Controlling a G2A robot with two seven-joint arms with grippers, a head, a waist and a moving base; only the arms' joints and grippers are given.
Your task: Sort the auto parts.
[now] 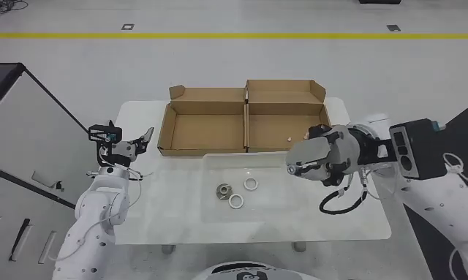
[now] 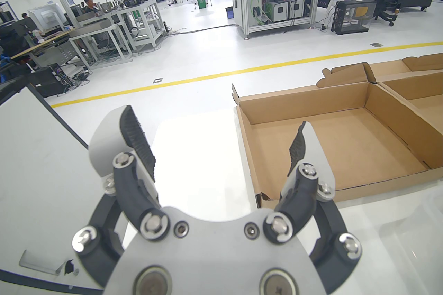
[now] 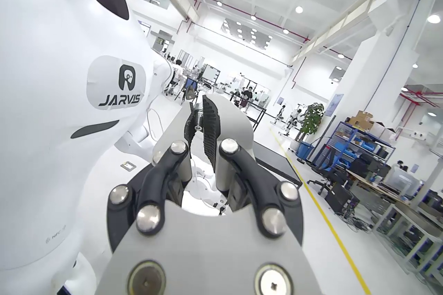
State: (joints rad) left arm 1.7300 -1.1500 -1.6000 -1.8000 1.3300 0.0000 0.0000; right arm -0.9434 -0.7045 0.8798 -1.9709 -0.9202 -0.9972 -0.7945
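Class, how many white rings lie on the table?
2. One white ring lies nearer the cardboard boxes; the other white ring lies nearer the robot, beside the grey metal part. The right gripper, holding a small dark part, might hide another.

Matt brown cardboard boxes [image 1: 202, 130] sit dull on a smooth white table [image 1: 168, 207] with a soft sheen, where two glossy white plastic rings [image 1: 251, 183] lie by a dull grey metal part [image 1: 222, 191]. The left gripper [image 2: 214, 118] shows brushed metal fingers [image 2: 104, 144] faced with black ribbed rubber pads [image 2: 138, 137]; the right gripper [image 3: 200, 102] pinches a dark coiled metal piece [image 3: 198, 121].
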